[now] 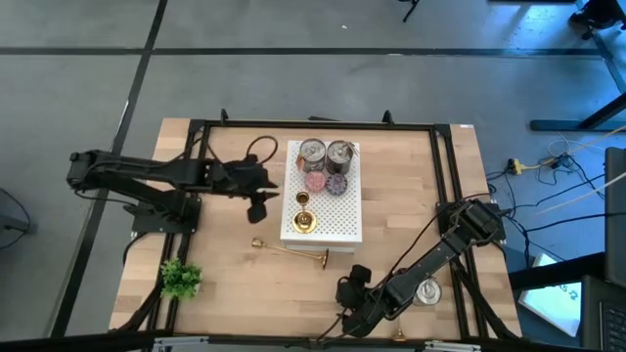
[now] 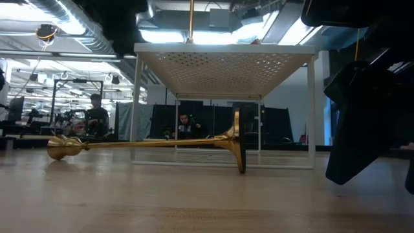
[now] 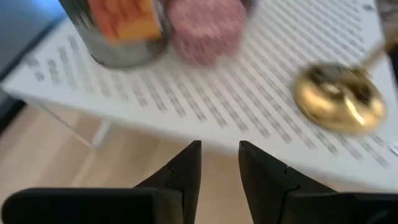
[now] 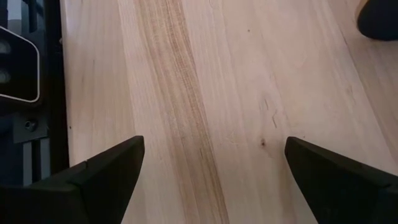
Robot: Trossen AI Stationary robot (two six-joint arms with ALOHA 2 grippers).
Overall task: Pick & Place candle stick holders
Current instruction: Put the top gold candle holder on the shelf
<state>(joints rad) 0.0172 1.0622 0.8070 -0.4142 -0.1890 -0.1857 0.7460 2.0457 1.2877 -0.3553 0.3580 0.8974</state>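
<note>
Although much of the right arm fills the right edge of the low view as a dark, blurred mass, the overhead view shows the whole light wooden bench (image 1: pixel 401 196). One candle stick holder (image 1: pixel 290 251) lies on its side on the bare wood just in front of a white perforated stand (image 1: pixel 342 215). It is shiny gold, with a long thin stem, a flared round base at its right end and a small knob at its left end. From bench height its stem (image 2: pixel 149 144) runs level across the picture, with the base (image 2: pixel 239 147) standing on edge.

One more gold holder stands upright on the stand's near left part; in the left wrist view it (image 3: pixel 339 96) shows as a blurred gold disc, its stem cut off by the picture edge. Farther back on the stand sit two round silver tins (image 1: pixel 326 152) and two small discs, pink (image 1: pixel 314 181) and purple (image 1: pixel 337 183).

The left pincer (image 1: pixel 259 203) hangs just left of the stand, its dark fingers (image 3: pixel 186 171) slightly apart and holding nothing. The right pincer (image 1: pixel 352 288) hangs over bare wood near the bench's near edge, its fingers (image 4: pixel 106 171) spread wide and empty. A small green plant (image 1: pixel 181 279) sits at the near left corner.
</note>
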